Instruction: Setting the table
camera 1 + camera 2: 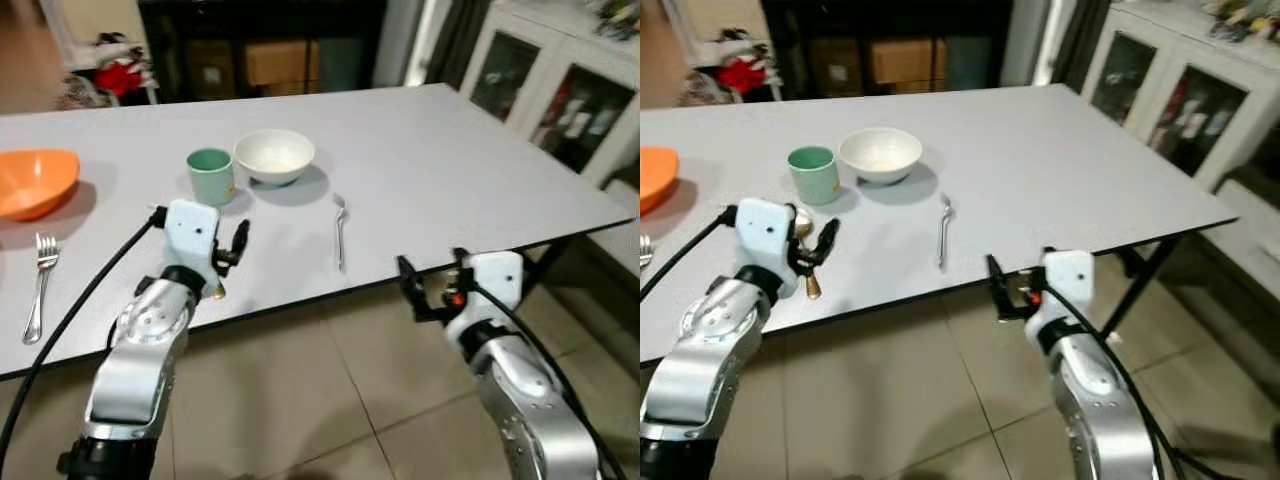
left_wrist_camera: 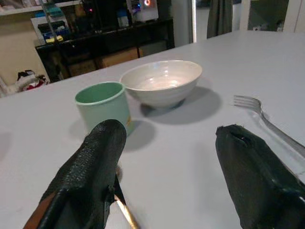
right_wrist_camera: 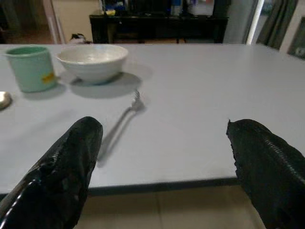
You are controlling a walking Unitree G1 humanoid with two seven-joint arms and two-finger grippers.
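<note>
A white bowl [image 1: 274,155] and a green cup [image 1: 211,175] stand side by side on the grey table [image 1: 450,170]. To their right and nearer me lies a silver fork [image 1: 341,232]. My left gripper [image 1: 233,248] hovers open just in front of the cup, over a gold spoon [image 1: 811,284] whose handle reaches the table's near edge. In the left wrist view the cup [image 2: 104,106] and bowl [image 2: 161,82] sit beyond the open fingers [image 2: 97,164]. My right gripper [image 1: 412,290] is open at the table's near edge, nothing between its fingers [image 3: 66,167], facing the fork [image 3: 123,119].
An orange bowl [image 1: 35,181] sits at the far left with a second fork [image 1: 40,285] in front of it. A glass-door cabinet [image 1: 560,95] stands on the right, dark furniture [image 1: 260,50] behind the table, tiled floor [image 1: 330,400] below.
</note>
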